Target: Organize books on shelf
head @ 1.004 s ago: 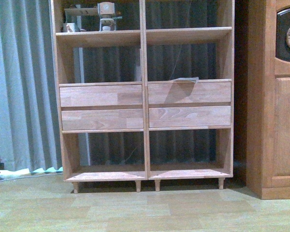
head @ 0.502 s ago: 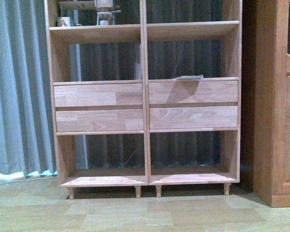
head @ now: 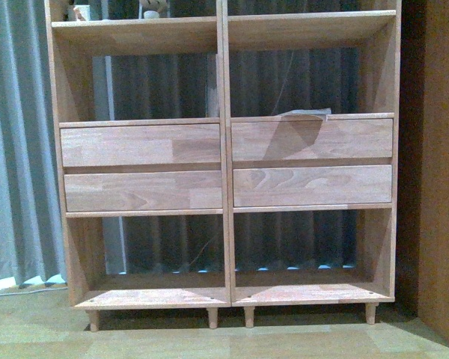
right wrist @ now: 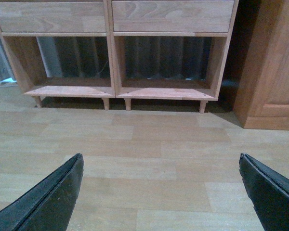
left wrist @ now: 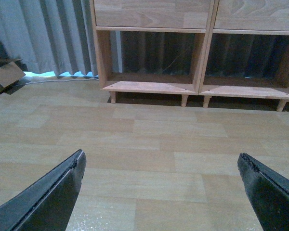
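Book: thin pale slab (head: 308, 114), lying flat in the right column's middle compartment, on the ledge just above the upper right drawer (head: 312, 140); front edge at or just past the lip. Cover and spine too small to read. Another slim, book-like item upright in the left column's middle compartment, against the centre divider.
Handling (judged): light, bendable, probably smooth-covered; liable to slide back on the wood if nudged. Best pinched across its thickness at the front edge, close to the spine side to limit sagging.
Shelf: pale wood unit (head: 224, 149), two columns, open back, four drawer fronts, short legs.
Left gripper (left wrist: 161, 192): low over the floor (left wrist: 149, 144), pointed at the shelf's foot, fingers (left wrist: 53, 192) spread wide, nothing between them.
Right gripper (right wrist: 161, 192): same low posture, spread wide, empty.
Reach (judged): both well apart from the book and far beneath it; substantial lift and advance required.
Surroundings: curtain (head: 15, 149) behind; darker cabinet (right wrist: 269, 62) beside the shelf's right.
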Motion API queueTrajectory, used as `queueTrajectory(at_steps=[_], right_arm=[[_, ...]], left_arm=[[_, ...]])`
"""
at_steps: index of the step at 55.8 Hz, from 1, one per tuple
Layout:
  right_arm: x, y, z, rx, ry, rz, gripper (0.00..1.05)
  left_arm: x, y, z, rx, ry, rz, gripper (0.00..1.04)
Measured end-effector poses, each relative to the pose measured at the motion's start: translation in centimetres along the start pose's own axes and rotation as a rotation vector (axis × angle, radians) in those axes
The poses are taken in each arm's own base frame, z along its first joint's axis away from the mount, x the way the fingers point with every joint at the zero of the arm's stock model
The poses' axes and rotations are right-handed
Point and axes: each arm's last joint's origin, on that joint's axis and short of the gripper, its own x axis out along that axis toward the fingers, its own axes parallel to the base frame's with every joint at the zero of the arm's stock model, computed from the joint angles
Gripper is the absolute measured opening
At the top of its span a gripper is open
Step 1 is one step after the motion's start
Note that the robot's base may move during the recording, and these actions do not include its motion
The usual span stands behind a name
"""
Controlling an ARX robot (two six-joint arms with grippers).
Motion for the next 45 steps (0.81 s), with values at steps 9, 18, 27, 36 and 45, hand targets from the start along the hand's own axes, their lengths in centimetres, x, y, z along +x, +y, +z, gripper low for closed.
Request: queueTrajectory(at_steps=[9, 18, 27, 36, 45], right_arm=[[0.0, 0.0, 0.0, 0.0, 0.0, 0.0, 0.98], [0.0, 0.0, 0.0, 0.0, 0.0, 0.0, 0.98], [0.0, 0.0, 0.0, 0.0, 0.0, 0.0, 0.98], [0.0, 0.0, 0.0, 0.0, 0.0, 0.0, 0.98], [0.0, 0.0, 0.0, 0.0, 0.0, 0.0, 0.98]], left_arm=[[0.0, 0.0, 0.0, 0.0, 0.0, 0.0, 0.97], [0.0, 0.0, 0.0, 0.0, 0.0, 0.0, 0.97], [0.0, 0.0, 0.0, 0.0, 0.0, 0.0, 0.97], [0.0, 0.0, 0.0, 0.0, 0.0, 0.0, 0.97], [0.0, 0.0, 0.0, 0.0, 0.0, 0.0, 0.97]])
